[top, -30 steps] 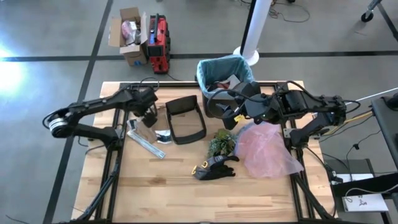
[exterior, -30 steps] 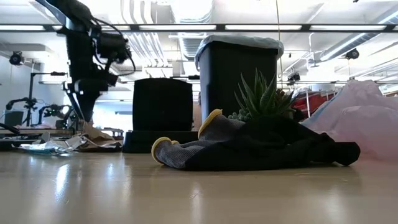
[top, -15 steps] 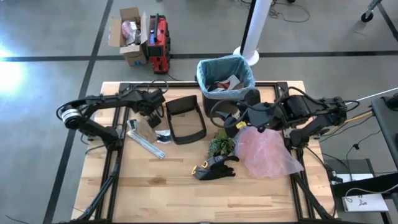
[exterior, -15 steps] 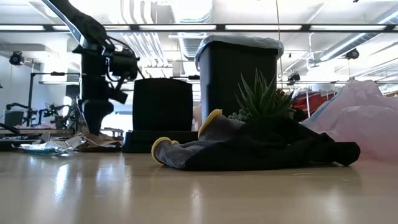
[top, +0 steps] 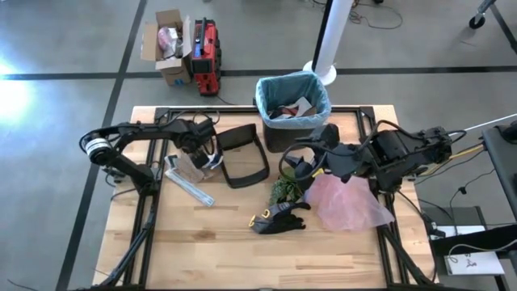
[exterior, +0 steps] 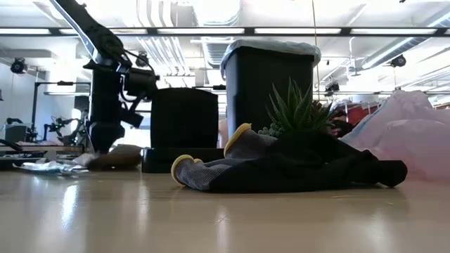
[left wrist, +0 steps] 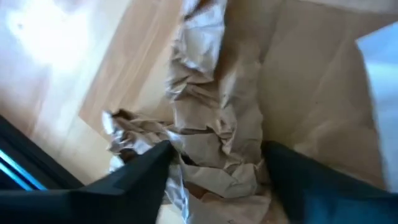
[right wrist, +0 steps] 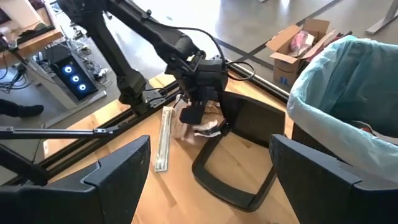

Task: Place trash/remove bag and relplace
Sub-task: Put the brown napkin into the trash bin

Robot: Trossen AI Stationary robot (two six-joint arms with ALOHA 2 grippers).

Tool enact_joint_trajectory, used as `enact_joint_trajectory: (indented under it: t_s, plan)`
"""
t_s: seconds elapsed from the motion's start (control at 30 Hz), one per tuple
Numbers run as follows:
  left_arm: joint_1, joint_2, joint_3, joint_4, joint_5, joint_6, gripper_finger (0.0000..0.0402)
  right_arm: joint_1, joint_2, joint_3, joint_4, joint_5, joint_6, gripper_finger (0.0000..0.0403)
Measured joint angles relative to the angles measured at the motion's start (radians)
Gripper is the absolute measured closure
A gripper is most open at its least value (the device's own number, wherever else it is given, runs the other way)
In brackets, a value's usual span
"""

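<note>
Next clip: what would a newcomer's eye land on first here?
The black bin with its teal bag, standing at the table's far edge with trash already inside. Then the left hand down over crumpled brown paper, fingers either side, and the pink bag under the open right hand.

Both arms reach in toward the middle of the frame, the left claw pointing down, the right one angled inward.

The left arm stretches from the left edge across the upper-left part of the high view, its left claw (top: 202, 155) angled downward, fingers (left wrist: 140, 177) spread apart with crumpled material between them. The right arm folds in from the right edge, its right claw (top: 292, 164) hanging at centre frame with its fingers (right wrist: 121, 171) held wide.
</note>
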Motion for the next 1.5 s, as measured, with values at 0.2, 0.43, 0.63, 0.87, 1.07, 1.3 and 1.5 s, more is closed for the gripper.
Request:
enact_joint_trajectory:
  t_s: [0.2, 0.43, 0.63, 0.87, 1.07, 1.3, 1.5]
  plan:
    - [0.000, -0.116, 0.001, -0.028, 0.000, -0.009, 0.0352, 0.000, 0.000, 0.000, 0.001, 0.097, -0.061, 0.0089]
    - [0.000, -0.336, 0.072, -0.178, 0.002, -0.026, 0.0370, 0.000, 0.000, 0.000, 0.026, 0.112, -0.182, 0.0089]
    - [0.000, -0.520, 0.210, -0.176, 0.137, -0.029, 0.0394, -0.001, 0.000, 0.000, 0.184, 0.113, -0.400, 0.0089]
    - [0.000, -0.669, 0.346, 0.122, 0.454, -0.081, 0.0394, -0.003, 0.021, -0.008, 0.463, 0.012, -0.715, 0.0089]
    - [0.000, -0.735, 0.327, 0.593, 0.705, -0.344, 0.0400, -0.035, 0.072, -0.008, 0.638, -0.033, -0.830, 0.0089]
    - [-0.032, -0.714, 0.321, 0.804, 0.891, -0.532, 0.0400, -0.091, 0.137, -0.008, 0.818, -0.131, -0.856, 0.0089]
    - [-0.153, -0.667, 0.321, 0.870, 0.920, -0.556, 0.0400, -0.121, 0.190, -0.008, 0.919, -0.213, -0.850, 0.0089]
